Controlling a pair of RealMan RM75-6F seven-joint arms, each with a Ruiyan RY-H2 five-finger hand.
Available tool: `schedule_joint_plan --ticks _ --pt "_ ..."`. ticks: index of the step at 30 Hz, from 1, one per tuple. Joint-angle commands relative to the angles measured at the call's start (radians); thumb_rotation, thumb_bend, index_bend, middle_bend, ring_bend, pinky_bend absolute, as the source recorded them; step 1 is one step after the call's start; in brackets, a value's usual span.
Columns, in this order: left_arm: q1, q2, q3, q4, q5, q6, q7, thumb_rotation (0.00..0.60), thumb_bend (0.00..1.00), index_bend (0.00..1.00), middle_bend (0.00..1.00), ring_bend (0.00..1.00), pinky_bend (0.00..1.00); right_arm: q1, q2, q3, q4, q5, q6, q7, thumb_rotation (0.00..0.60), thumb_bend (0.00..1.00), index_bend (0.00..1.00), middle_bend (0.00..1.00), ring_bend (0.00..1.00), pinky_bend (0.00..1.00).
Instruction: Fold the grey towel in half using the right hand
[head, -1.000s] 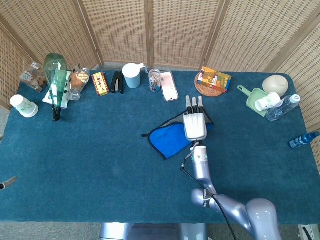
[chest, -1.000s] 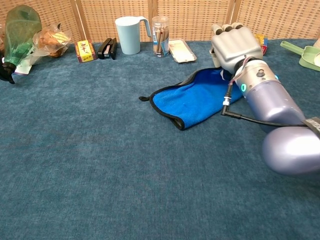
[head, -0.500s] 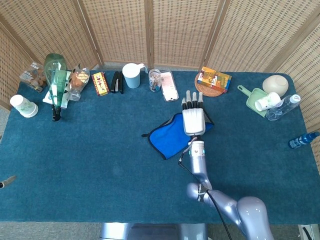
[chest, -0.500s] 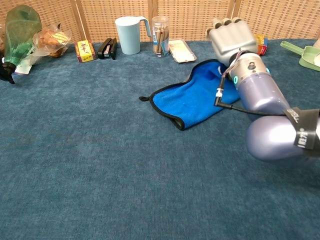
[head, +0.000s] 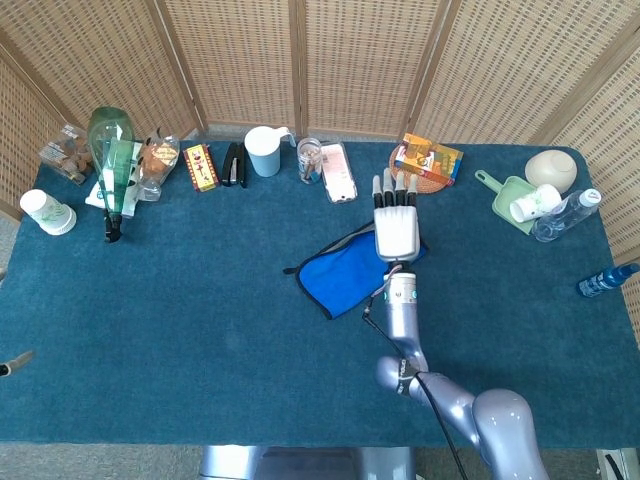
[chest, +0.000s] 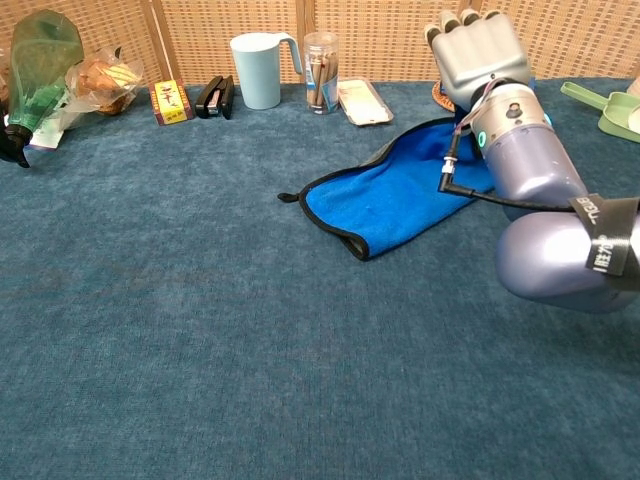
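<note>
Towel (head: 345, 277), blue with a dark border, lies flat near the middle of the surface (head: 180, 310), toward the rear edge. I see my right hand (head: 396, 228) positioned palm-down over the towel's right end, fingers extended and slightly apart, gripping nothing; whether it touches the cloth I cannot tell. A blue mug (head: 264, 151) and a stapler (head: 234, 163) stand along the rear edge, well apart from the towel.

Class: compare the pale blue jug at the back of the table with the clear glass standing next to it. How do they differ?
The jug is opaque pale blue; the glass is see-through, with contents showing inside. The jug is wider and has a handle; the glass is slimmer, with none visible. Both stand upright near the table's far edge.
</note>
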Motion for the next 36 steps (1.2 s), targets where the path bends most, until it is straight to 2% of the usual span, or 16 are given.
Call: schedule_joint_plan --ticks 1,8,15,25,36 --pt "-0.001 -0.001 0.0 -0.001 -0.001 -0.001 0.002 0.6 0.08 0.0 0.0 0.0 0.0 0.011 0.001 -0.011 0.023 -0.017 0.007 -0.004 0.6 0.0 0.0 0.0 0.0 0.18" --pt "-0.001 -0.001 -0.001 0.0 -0.008 -0.004 0.004 0.6 0.08 0.0 0.0 0.0 0.0 0.041 -0.029 -0.035 0.125 -0.045 -0.005 0.008 0.6 0.0 0.0 0.0 0.0 0.21" --pt "-0.003 0.0 -0.006 0.006 -0.025 -0.011 -0.001 0.6 0.08 0.0 0.0 0.0 0.0 0.078 -0.062 -0.02 0.219 -0.037 -0.044 0.032 0.6 0.0 0.0 0.0 0.0 0.21" --pt "-0.005 -0.001 -0.008 0.011 -0.04 -0.019 0.002 0.6 0.08 0.0 0.0 0.0 0.0 0.104 -0.1 -0.049 0.329 -0.065 -0.089 0.052 0.6 0.0 0.0 0.0 0.0 0.22" --pt "-0.005 -0.003 -0.009 0.013 -0.049 -0.024 0.003 0.6 0.08 0.0 0.0 0.0 0.0 0.133 -0.125 -0.044 0.387 -0.064 -0.127 0.066 0.6 0.0 0.0 0.0 0.0 0.22"
